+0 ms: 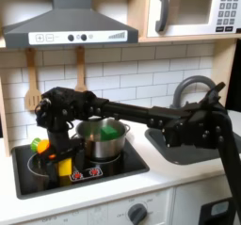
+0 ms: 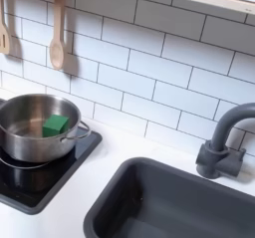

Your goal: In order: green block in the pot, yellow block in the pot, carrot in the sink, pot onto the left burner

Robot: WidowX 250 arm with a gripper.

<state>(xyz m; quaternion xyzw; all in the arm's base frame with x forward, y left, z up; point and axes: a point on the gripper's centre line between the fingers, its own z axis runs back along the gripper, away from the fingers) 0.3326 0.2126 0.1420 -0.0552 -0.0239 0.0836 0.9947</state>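
Shiny round steel pot (image 1: 102, 140) on the black stovetop (image 1: 132, 161) holds the green block (image 2: 56, 124), while the gripper (image 1: 65, 163), jaws open above the yellow block (image 1: 64, 168), hangs at the pot's left in the first exterior view, orange carrot (image 1: 41, 146) behind, grey sink (image 2: 159, 207) apart.

The sink (image 2: 179, 207) basin lies open, with the faucet (image 2: 224, 142) standing behind it.

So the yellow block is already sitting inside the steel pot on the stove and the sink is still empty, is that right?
Not quite. The block inside the pot is the green block, as both exterior views show. The yellow block is on the stovetop by the gripper in the first exterior view. The sink is empty.
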